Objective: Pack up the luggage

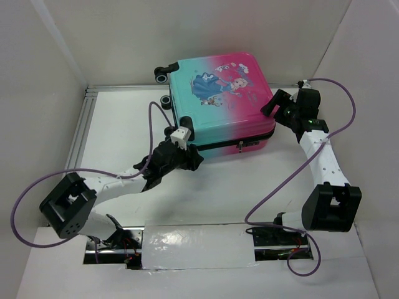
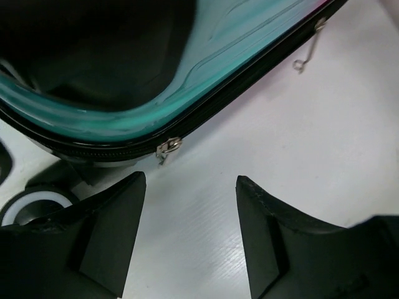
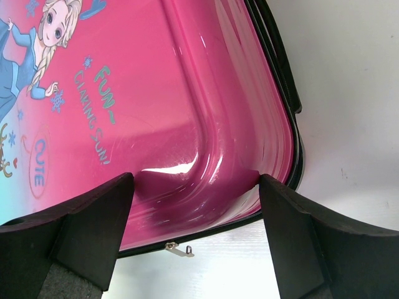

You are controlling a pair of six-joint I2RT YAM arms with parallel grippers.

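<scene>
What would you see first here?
The luggage, pink and teal with a cartoon princess on it, lies shut toward the back of the white table. The left gripper is open by its teal corner, close to a zip pull. The right gripper is open at its pink corner.

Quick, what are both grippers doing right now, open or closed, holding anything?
Left gripper: open, empty, beside the luggage.
Right gripper: open, empty, at the luggage's pink corner.
</scene>
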